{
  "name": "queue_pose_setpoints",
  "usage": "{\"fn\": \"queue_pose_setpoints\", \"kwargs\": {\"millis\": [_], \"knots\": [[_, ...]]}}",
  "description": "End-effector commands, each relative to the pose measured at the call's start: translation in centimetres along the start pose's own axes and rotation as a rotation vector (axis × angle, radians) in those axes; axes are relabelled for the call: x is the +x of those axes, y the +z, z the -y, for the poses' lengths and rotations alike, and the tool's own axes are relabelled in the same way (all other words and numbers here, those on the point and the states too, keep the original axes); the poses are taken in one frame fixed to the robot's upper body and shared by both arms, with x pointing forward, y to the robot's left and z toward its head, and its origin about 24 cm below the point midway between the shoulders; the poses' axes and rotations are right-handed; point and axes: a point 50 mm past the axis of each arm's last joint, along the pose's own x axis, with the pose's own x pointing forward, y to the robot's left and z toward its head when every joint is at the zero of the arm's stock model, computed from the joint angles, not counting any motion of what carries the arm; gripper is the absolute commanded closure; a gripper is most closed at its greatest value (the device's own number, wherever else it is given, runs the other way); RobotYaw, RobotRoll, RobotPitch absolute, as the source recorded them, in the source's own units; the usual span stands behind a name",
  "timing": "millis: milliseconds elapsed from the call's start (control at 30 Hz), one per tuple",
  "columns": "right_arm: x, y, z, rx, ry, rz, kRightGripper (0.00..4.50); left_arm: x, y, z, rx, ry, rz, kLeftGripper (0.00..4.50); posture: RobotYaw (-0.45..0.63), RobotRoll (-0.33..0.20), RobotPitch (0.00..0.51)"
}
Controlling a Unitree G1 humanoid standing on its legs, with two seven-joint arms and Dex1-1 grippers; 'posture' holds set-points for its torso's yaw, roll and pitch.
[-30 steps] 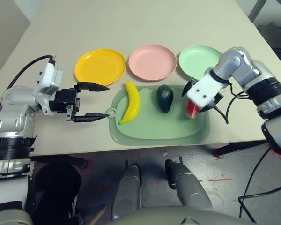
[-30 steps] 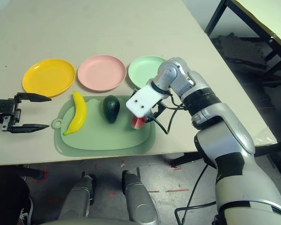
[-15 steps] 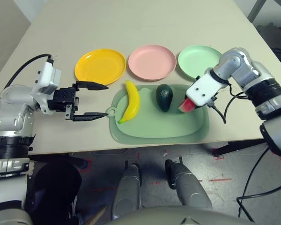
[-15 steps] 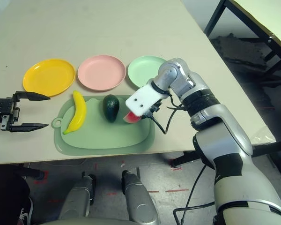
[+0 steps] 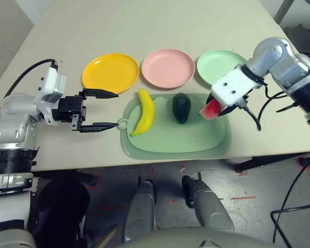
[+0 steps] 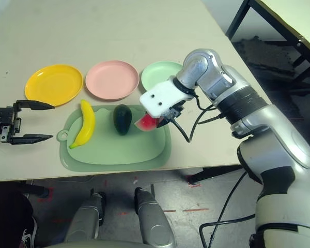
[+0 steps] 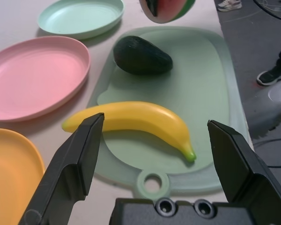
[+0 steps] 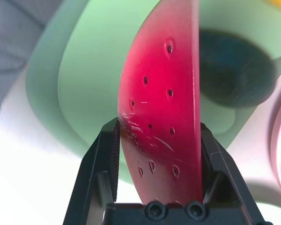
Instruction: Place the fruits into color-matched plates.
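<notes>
I see a beige surface (image 5: pixel 160 20) running across the view, its near edge just past the mat (image 5: pixel 175 137). Below that edge is a grey floor (image 5: pixel 248 191) with red tape marks, and a dark table leg (image 6: pixel 237 20) stands off to the right over dark flooring. In the left wrist view a person's shoe (image 7: pixel 271 75) rests on the floor beyond the mat.

Three plates sit in a row at the mat's far side: yellow plate (image 5: pixel 110 73), pink plate (image 5: pixel 168 68), green plate (image 5: pixel 219 66). The banana (image 5: pixel 143 111) and avocado (image 5: pixel 181 107) lie on the mat, well apart.

My right gripper (image 5: pixel 217 106) has its fingers (image 8: pixel 100 164) clamped on the watermelon (image 5: pixel 209 109), which hangs above the mat's right end, clear of it, near the green plate.

My left gripper (image 5: pixel 101 110) hovers just left of the mat's handle hole, fingers (image 7: pixel 75 159) wide apart, pointing at the banana and holding nothing.
</notes>
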Motion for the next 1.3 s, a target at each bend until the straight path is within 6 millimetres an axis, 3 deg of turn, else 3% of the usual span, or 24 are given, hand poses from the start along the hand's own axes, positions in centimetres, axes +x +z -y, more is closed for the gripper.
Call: {"fn": "queue_pose_setpoints", "kwargs": {"millis": [33, 267, 667, 867, 1300], "knots": [[-1.8, 1.0, 2.1, 0.014, -0.089, 0.038, 2.35, 0.1, -0.5, -0.2, -0.036, 0.048, -0.022, 0.00, -0.03, 0.000, 0.236], [-3.3, 1.8, 6.7, 0.057, -0.324, 0.056, 2.35, 0.2, -0.1, -0.7, -0.070, 0.109, -0.032, 0.00, -0.02, 0.000, 0.229], [0.5, 3.2, 10.8, 0.116, -0.560, -0.024, 2.35, 0.6, 0.4, -1.0, -0.108, 0.171, -0.068, 0.00, 0.02, 0.000, 0.217], [2.2, 2.6, 11.1, 0.187, -0.610, -0.080, 2.35, 0.3, 0.5, -0.8, -0.108, 0.186, -0.080, 0.00, 0.04, 0.000, 0.209], [5.9, 0.0, 9.9, 0.294, -0.594, -0.202, 2.35, 0.6, 0.3, -0.4, -0.105, 0.222, -0.113, 0.00, 0.08, 0.000, 0.200]]}}
